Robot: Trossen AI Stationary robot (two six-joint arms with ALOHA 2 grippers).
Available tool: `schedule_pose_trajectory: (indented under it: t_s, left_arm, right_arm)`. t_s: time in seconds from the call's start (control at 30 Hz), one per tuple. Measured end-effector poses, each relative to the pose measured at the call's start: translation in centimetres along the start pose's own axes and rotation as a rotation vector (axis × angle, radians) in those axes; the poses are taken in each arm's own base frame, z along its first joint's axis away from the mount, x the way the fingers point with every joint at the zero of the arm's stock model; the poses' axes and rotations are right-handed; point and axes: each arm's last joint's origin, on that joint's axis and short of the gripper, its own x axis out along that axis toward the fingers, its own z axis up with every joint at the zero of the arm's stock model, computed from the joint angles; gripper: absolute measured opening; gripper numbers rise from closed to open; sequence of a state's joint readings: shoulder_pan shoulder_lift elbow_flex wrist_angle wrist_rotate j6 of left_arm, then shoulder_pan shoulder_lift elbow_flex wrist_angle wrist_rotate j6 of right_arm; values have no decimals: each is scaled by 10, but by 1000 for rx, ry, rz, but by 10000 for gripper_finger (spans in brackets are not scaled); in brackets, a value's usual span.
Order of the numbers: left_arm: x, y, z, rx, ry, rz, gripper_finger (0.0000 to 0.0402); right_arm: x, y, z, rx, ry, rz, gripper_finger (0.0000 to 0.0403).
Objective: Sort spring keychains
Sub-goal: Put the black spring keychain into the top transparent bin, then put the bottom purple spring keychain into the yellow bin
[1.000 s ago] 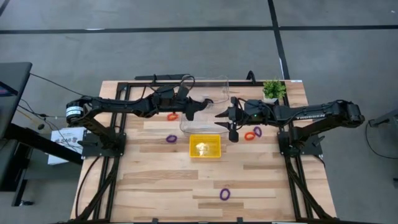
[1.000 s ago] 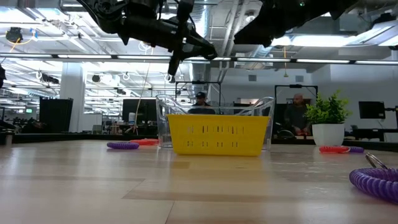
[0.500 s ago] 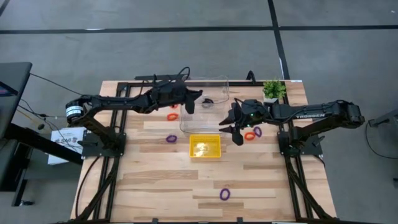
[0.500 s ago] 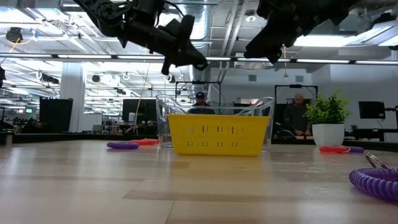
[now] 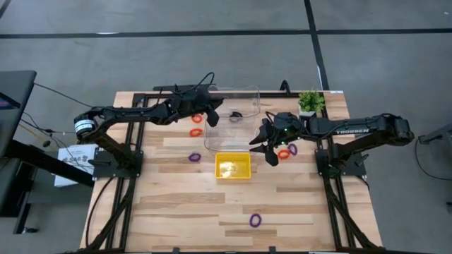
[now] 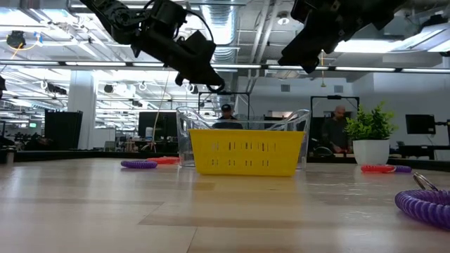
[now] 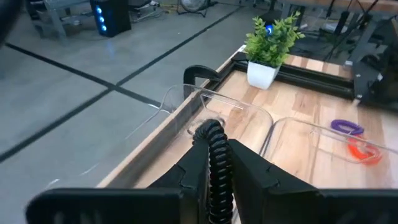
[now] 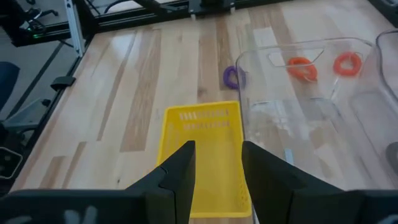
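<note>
Found the near half of the tabletop (image 5: 176,204) wide open, broken only by a lone purple ring (image 5: 256,220). Met a crowded middle instead: yellow tray (image 5: 232,166) just in front of a tall clear bin (image 5: 244,87), leaving no lane between them. Noted two orange rings (image 5: 195,132) and a second purple ring (image 5: 194,157) scattered left of the bin, with bare wood around them. Saw the left tool (image 5: 212,116) hanging over the bin's left rim, the right tool (image 5: 265,144), fingers apart, over its right side, and a potted plant (image 5: 309,102) blocking the far right corner.
</note>
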State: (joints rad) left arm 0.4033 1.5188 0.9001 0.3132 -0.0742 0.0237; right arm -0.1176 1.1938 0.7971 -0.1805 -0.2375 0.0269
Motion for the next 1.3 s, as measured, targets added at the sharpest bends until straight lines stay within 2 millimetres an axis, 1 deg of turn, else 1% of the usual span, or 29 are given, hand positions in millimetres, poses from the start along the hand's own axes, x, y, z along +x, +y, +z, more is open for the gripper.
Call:
schedule_pose_trajectory:
  t_s: [0.23, 0.37, 0.5, 0.67, 0.87, 0.93, 1.0, 1.07, 1.13, 1.3]
  left_arm:
    - [0, 0, -1, -5, 13, -29, 60]
    - [0, 1, -2, -26, 72, -37, 55]
    - [1, 8, -1, -47, 101, -18, 53]
    - [1, 12, 0, -123, 99, -26, 53]
    - [1, 8, 0, -133, 105, -67, 59]
    - [1, 6, 0, -169, 107, -73, 63]
    - [0, 4, 0, -248, 110, -82, 66]
    - [-1, 3, 2, -347, 111, -123, 67]
    - [-5, 0, 6, -411, 107, -198, 65]
    - [-23, -12, 24, -412, 59, -351, 59]
  right_arm:
    - [-2, -7, 0, 5, -5, -3, 122]
    - [-3, -10, 2, -9, -20, -12, 123]
    - [-2, -12, 4, -29, -50, -17, 122]
    - [-2, -12, 5, -41, -53, -16, 123]
    - [-2, -12, 5, -41, -53, -17, 123]
    - [-2, -12, 5, -40, -53, -17, 123]
    - [-1, -10, 5, -42, -53, -12, 123]
    - [-1, -8, 5, -42, -51, -3, 123]
    - [0, -6, 5, -45, -50, 4, 123]
    - [0, -3, 4, -21, -48, 15, 123]
